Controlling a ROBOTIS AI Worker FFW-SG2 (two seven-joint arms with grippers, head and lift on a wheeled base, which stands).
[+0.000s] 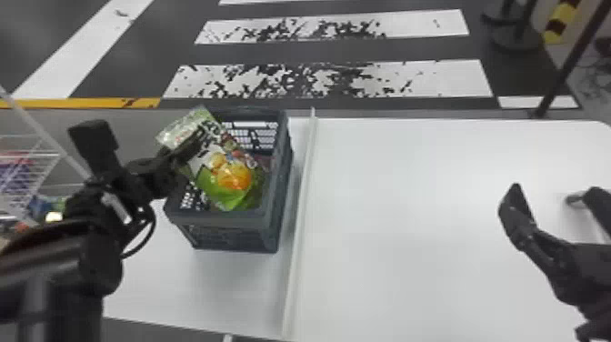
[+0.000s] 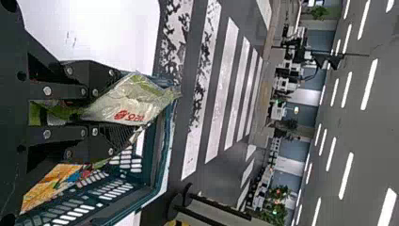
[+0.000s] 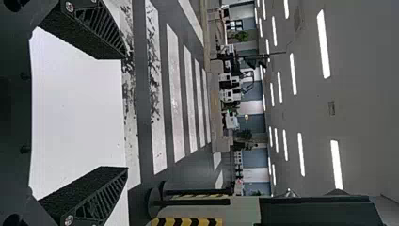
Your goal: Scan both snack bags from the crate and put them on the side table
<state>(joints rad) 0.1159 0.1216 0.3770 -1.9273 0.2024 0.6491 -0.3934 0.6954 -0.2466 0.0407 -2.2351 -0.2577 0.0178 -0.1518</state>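
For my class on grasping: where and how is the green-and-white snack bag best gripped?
I'd pinch the bag at its pale upper end, from the robot's left, one finger per broad face: that end is flat film rising above the crate, while the lower part bulges. The left gripper holds it there.

Looks like a large indoor hall, perhaps a robotics lab or test space: long rows of ceiling lights (image 3: 323, 44) in the right wrist view, green plants (image 3: 241, 36) far off, worn crosswalk stripes (image 1: 445, 79) on dark floor (image 1: 318, 51) across the top of the head view, a yellow line (image 1: 91, 103) at upper left, a wire rack (image 1: 28, 157) at the left edge.
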